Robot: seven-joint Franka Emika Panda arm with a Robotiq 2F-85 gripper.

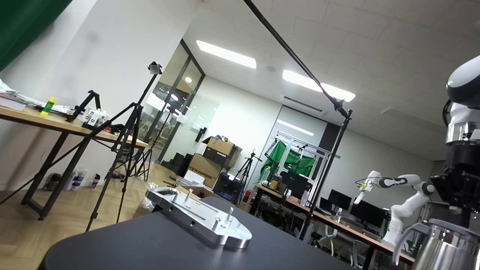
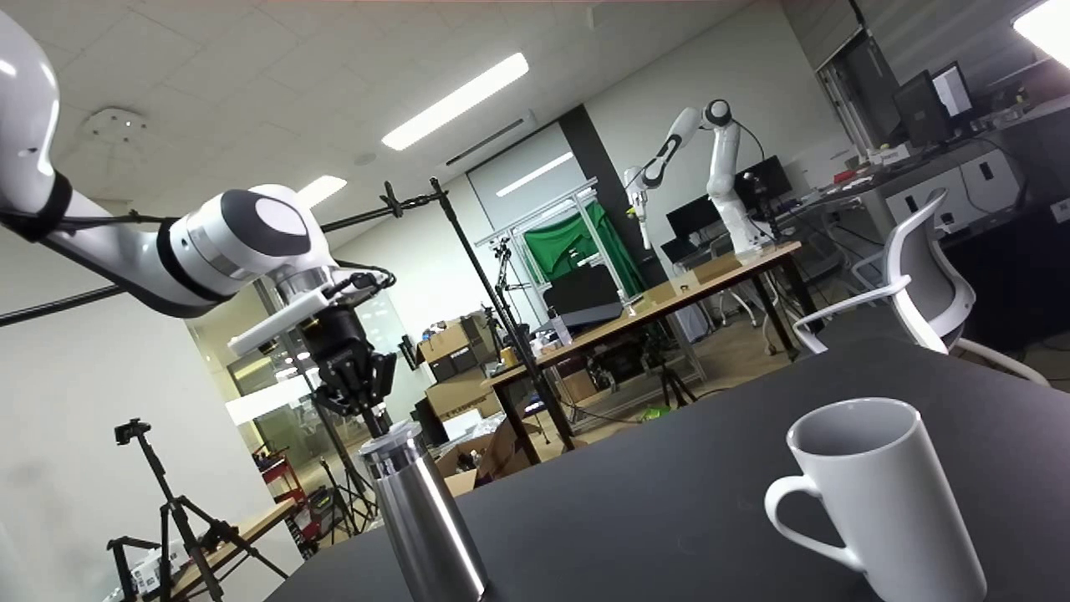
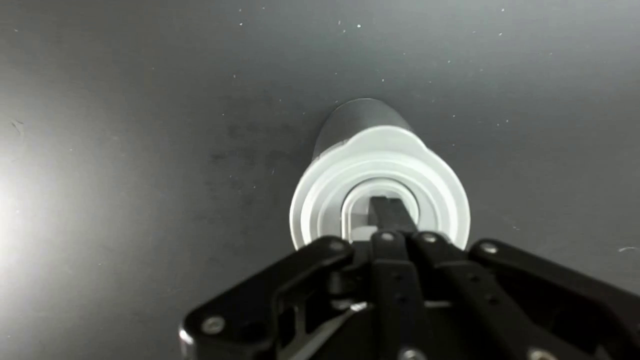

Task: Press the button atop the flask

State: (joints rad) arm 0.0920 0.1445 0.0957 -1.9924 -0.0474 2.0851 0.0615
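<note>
Flask [image 2: 430,527]: stood upright on the dark surface [image 2: 652,518].
Gripper [image 3: 389,206]: was clenched, above the flask's button [image 3: 361,220]; contact unclear.
Mug [image 2: 899,510]: stood well apart from the flask.

Room with white wall [image 1: 240,105], pale ceiling [image 1: 375,45] carrying 2 lit rectangular panels [image 1: 226,54] in an exterior view, dark-framed glass partition [image 1: 168,93], and herringbone wood floor [image 1: 75,221]. Furniture: black table [image 2: 652,510], wood-topped desk [image 1: 33,117] on dark metal legs [image 1: 68,174], wood-topped workbench [image 2: 710,280], black monitors [image 2: 690,216], white-framed grey office chair [image 2: 928,267]. Background: stacked cardboard boxes [image 1: 204,165], green cloth [image 2: 623,251], black tripods [image 1: 138,108].
</note>
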